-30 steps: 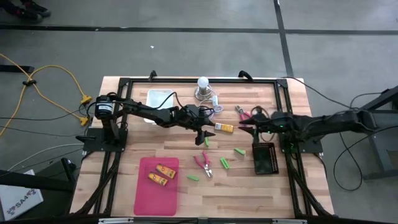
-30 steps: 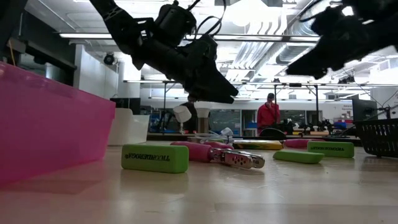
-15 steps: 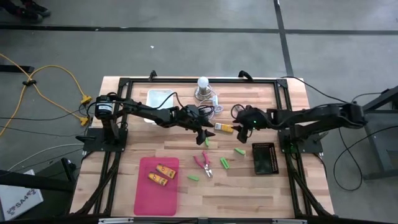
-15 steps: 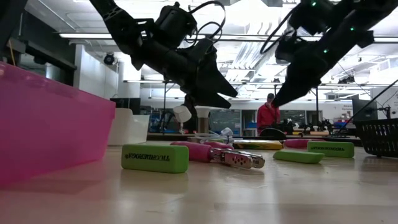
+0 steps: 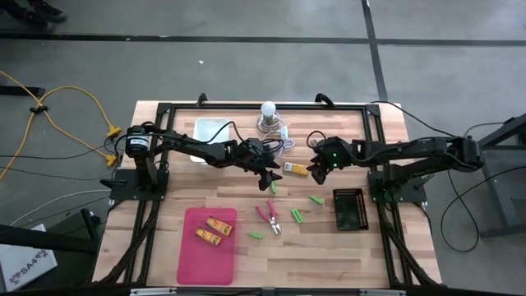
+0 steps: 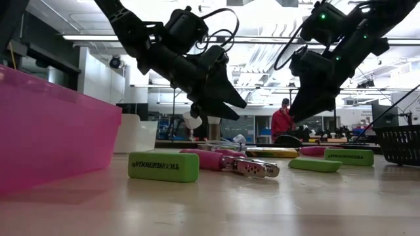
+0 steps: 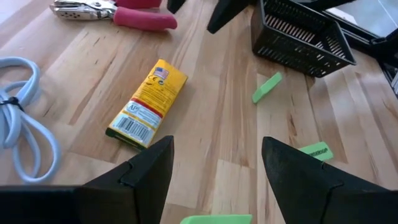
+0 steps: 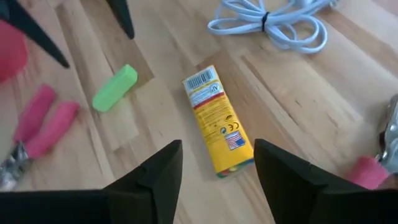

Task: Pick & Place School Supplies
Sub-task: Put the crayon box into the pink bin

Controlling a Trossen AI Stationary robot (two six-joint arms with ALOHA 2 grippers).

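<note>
Right gripper (image 8: 214, 171) is spread and poised just above the yellow oblong labelled box (image 8: 217, 128), lined up for pickup; left gripper (image 7: 214, 165), also spread, hovers beside it.

Both arms are dark, jointed and slender, trailing looped black cables. The left hand (image 5: 268, 177) ends in two pointed, wedge-shaped black fingers (image 7: 148, 168). The right hand (image 5: 315, 170) has matching black fingers (image 8: 163, 171), with small green lights glowing on its wrist housing.
</note>
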